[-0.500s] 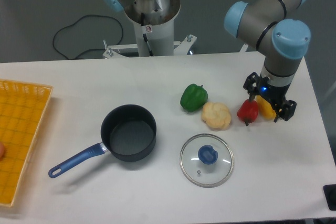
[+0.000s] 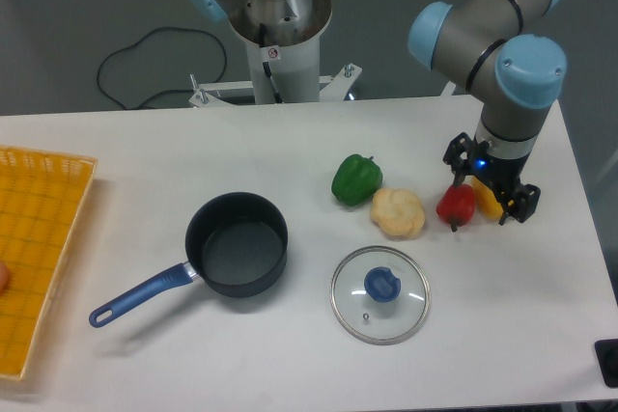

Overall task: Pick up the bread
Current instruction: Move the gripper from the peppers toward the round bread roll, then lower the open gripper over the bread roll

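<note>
One gripper hangs over the yellow pepper, its fingers apart. Bread lies untouched between green pepper and red pepper.

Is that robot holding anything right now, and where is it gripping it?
Cannot be told. The tool sits over the yellow pepper, hiding any grip; the bread lies untouched.
</note>
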